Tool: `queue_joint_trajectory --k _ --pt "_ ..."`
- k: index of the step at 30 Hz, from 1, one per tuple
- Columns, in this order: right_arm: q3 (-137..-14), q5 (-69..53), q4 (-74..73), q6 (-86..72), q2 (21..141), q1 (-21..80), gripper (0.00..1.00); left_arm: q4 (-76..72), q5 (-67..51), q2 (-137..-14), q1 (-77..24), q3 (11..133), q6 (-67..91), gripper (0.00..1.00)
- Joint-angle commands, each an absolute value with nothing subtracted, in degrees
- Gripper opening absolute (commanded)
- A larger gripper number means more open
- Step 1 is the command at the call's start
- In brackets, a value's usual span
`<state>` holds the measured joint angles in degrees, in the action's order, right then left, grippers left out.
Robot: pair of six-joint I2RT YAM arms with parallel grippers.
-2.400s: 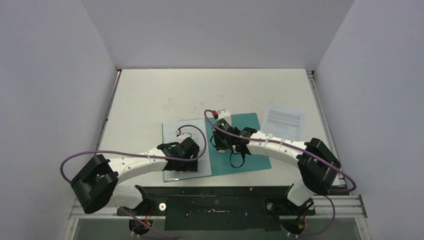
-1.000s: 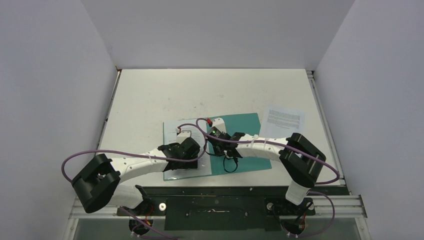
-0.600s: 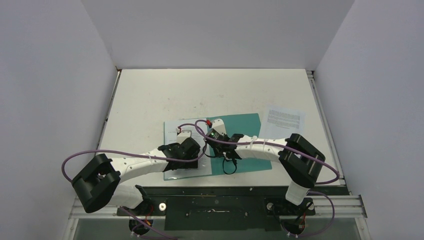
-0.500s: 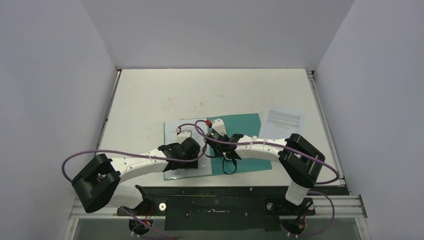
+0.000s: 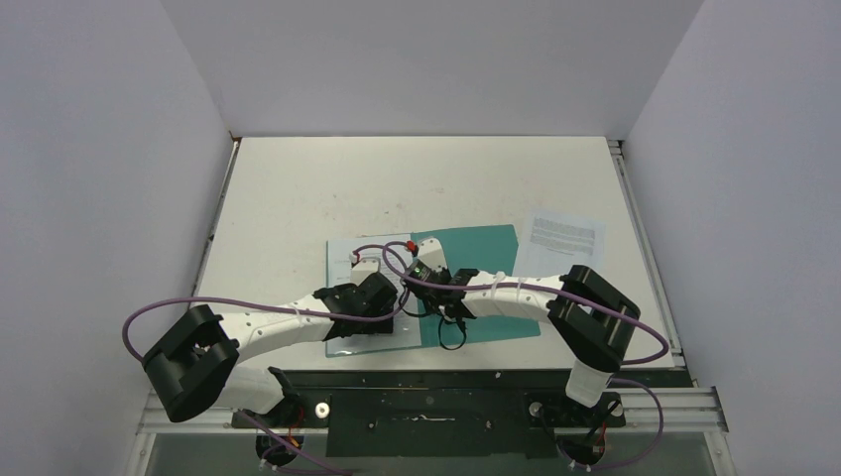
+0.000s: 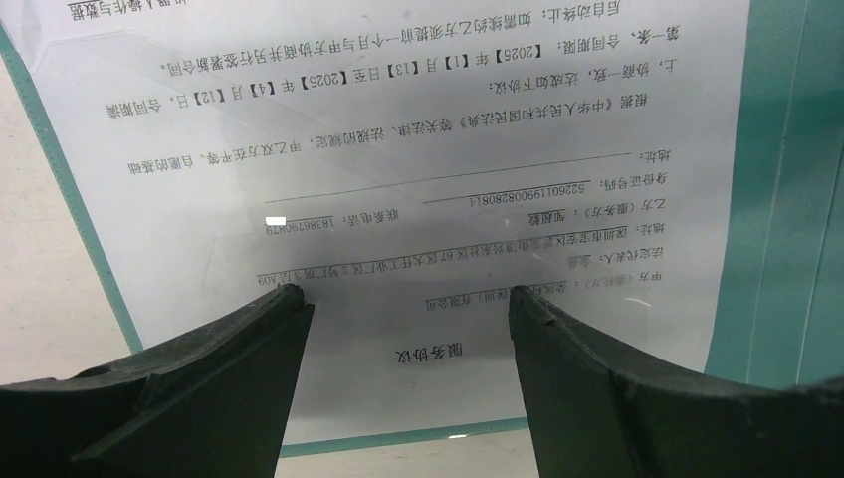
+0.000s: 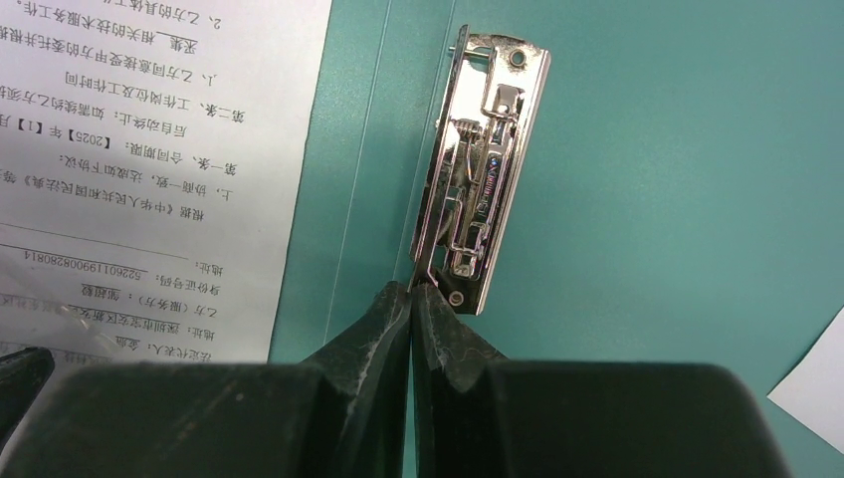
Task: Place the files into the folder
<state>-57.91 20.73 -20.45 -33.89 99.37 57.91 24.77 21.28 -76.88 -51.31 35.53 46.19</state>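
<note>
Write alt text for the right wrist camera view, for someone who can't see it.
The right claw, shut, sits at the lower end of a silver metal clip fixed on the teal folder. A printed sheet lies to the clip's left.

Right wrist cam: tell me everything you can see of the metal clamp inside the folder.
The metal clamp is a shiny, silvery lever clip, long and narrow, with a hole near each end. It lies flat inside the open teal folder, along the spine creases. The printed sheet lies apart on the other leaf. The right pincer, shut, meets its near end; whether it grips the lever is unclear.
</note>
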Motion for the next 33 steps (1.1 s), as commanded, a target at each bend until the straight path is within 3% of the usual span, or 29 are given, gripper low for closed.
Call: queue_joint_trajectory --k 1,33 --pt "-58.1 25.0 -24.9 -34.4 101.7 58.4 0.05 24.7 15.5 -79.4 -51.8 32.0 48.7 0.72" --pt "-49.1 28.0 -24.0 -40.3 101.8 58.9 0.05 25.3 16.8 -82.9 -51.5 32.1 51.4 0.69"
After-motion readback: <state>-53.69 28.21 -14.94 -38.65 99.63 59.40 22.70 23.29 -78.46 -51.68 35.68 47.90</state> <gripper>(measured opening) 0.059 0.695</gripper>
